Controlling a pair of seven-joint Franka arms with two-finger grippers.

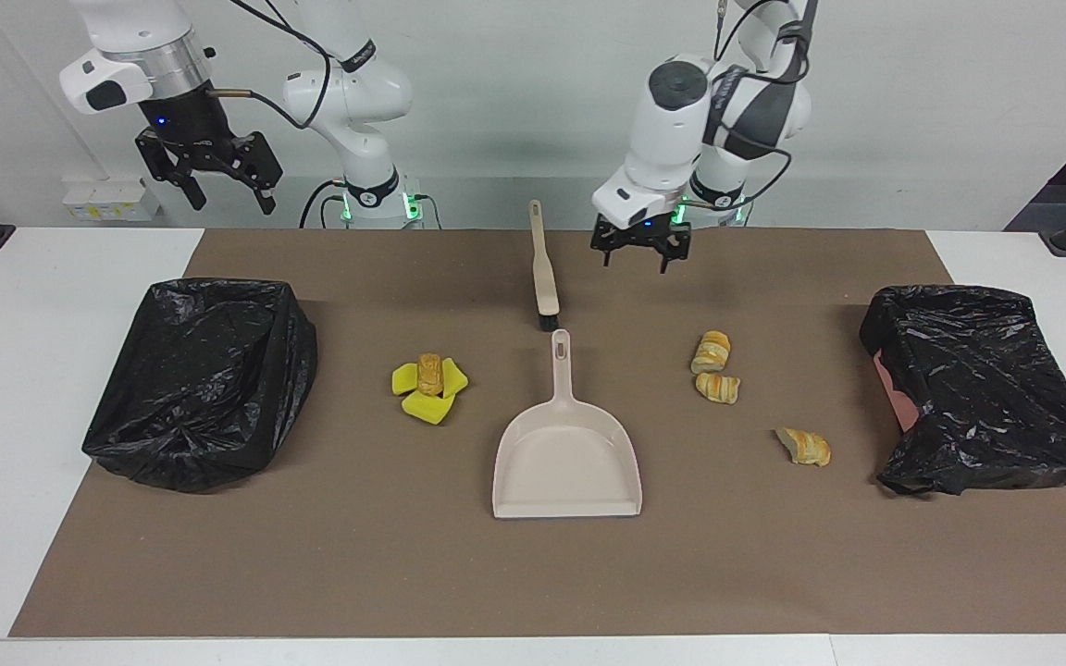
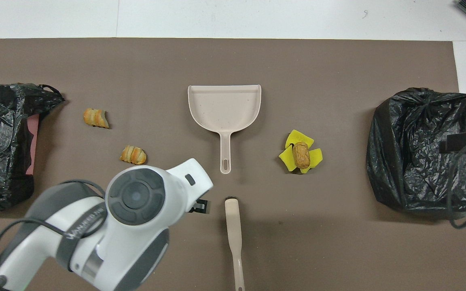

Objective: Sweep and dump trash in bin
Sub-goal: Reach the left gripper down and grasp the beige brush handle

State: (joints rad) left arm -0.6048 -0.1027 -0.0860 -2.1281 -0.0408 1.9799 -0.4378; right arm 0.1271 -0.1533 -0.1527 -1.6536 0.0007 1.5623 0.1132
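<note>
Near the robots' edge of the brown mat, the left gripper (image 1: pixel 635 254) hangs in the air just beside the brush (image 1: pixel 543 268), toward the left arm's end of the table, touching nothing; its fingers stand wide apart and empty. The right gripper (image 1: pixel 209 176) waits high over the right arm's end of the table, fingers likewise wide and empty. The step in hand appears to be the reach for the brush; no sweeping has begun. The dustpan (image 1: pixel 567 458) lies farther from the robots, its handle pointing at the brush head. The trash is unswept: three pastry pieces (image 1: pixel 716 387) on the mat toward the left arm's end, and a pile of yellow sponge wedges (image 1: pixel 428 388) topped by a pastry piece toward the right arm's end. A black-lined bin (image 1: pixel 986 388) sits at each end. The next move likely calls for lowering over the brush handle and closing squarely across it.
</note>
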